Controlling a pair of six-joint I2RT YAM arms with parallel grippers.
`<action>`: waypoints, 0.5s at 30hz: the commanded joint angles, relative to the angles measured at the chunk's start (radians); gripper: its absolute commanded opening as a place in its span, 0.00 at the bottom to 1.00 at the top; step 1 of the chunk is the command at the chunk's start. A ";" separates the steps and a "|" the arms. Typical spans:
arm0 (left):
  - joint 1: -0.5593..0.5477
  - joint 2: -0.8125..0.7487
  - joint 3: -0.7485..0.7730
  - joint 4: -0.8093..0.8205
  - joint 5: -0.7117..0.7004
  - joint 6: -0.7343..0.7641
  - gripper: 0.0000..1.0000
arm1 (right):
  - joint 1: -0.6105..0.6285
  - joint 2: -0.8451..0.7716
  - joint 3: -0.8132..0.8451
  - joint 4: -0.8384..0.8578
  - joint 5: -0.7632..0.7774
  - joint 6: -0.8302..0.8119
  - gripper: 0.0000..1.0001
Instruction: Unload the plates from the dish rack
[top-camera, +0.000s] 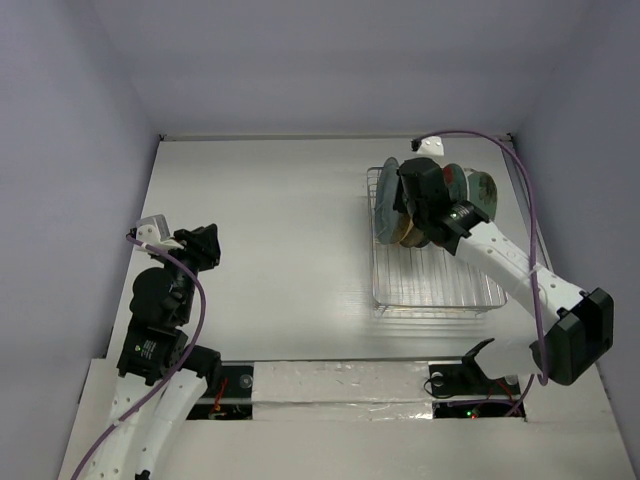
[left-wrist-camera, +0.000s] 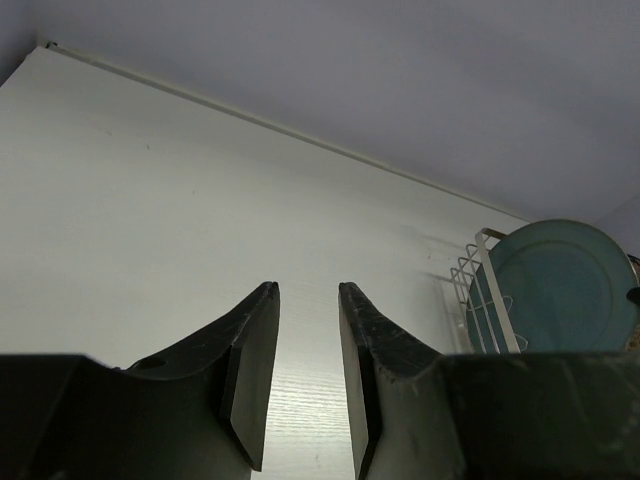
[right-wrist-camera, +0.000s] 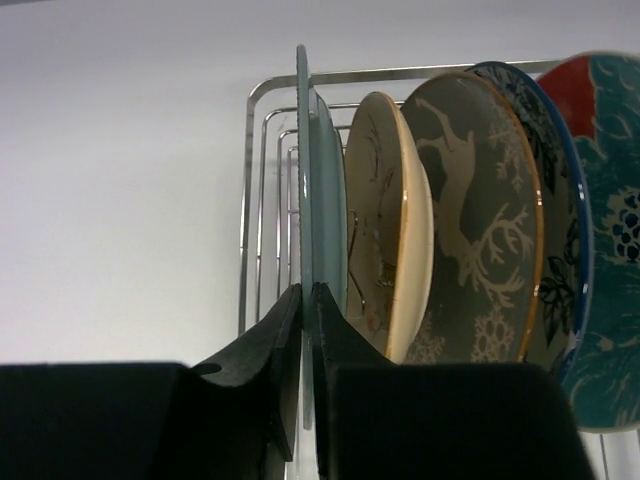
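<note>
The right hand (right-wrist-camera: 305, 295) clamps the rim of the teal plate (right-wrist-camera: 325, 200), upright at one end of the dish rack (right-wrist-camera: 400, 73), its lower part hidden behind that hand. The left hand (left-wrist-camera: 308, 300) hangs parted, empty, over the bench (left-wrist-camera: 150, 200).

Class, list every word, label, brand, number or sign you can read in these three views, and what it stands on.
None can be read in any view.
The teal plate is plain; the other plates bear only pictures, no lettering.
The dish rack is bare wire.
</note>
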 joint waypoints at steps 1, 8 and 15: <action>-0.005 -0.006 -0.007 0.042 0.003 -0.004 0.28 | 0.020 0.047 0.028 -0.011 0.021 -0.006 0.16; -0.005 -0.008 -0.006 0.044 0.003 -0.002 0.29 | 0.020 0.118 0.054 -0.011 0.075 -0.006 0.34; -0.005 -0.011 -0.007 0.044 0.003 -0.002 0.30 | 0.020 0.178 0.081 -0.020 0.136 -0.008 0.23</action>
